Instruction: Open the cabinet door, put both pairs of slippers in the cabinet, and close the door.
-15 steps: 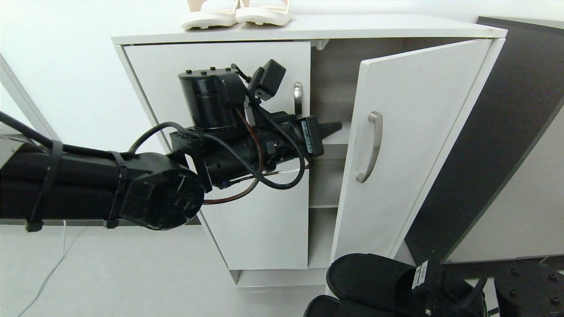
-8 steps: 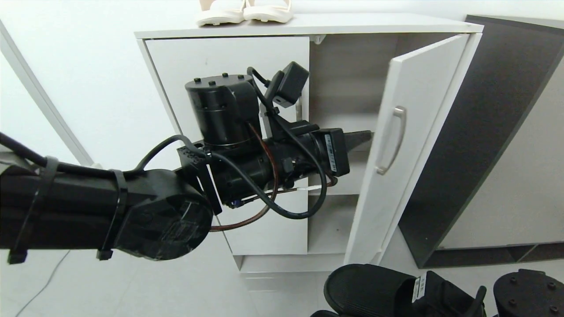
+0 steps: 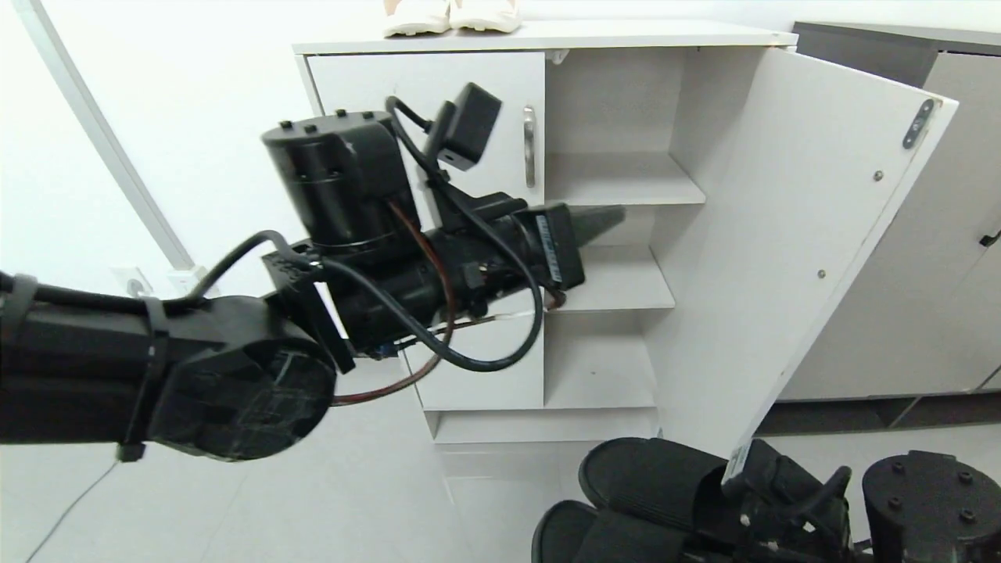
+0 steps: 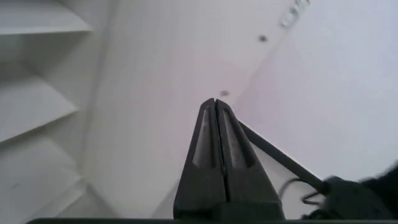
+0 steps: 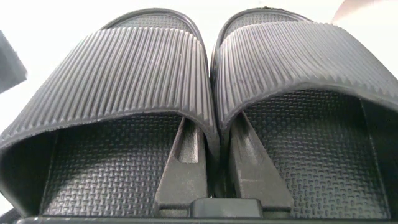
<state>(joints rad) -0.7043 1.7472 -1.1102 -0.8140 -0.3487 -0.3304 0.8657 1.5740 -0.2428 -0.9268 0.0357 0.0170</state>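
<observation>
The left gripper [image 3: 616, 214], fingers [image 4: 205, 143] pressed together, is at the centre before the open cabinet [image 3: 539, 37]. The right gripper [image 5: 214, 155] clamps the black slippers [image 3: 641, 493] at bottom right; the white slippers [image 3: 452, 16] lie on the cabinet, upper centre.

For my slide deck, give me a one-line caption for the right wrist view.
Right gripper shut on the black slippers, one of its fingers under each ribbed strap.

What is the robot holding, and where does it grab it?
The right gripper holds the black slippers, one finger inside each, pinching their touching inner sides. The left gripper is shut, empty.
</observation>
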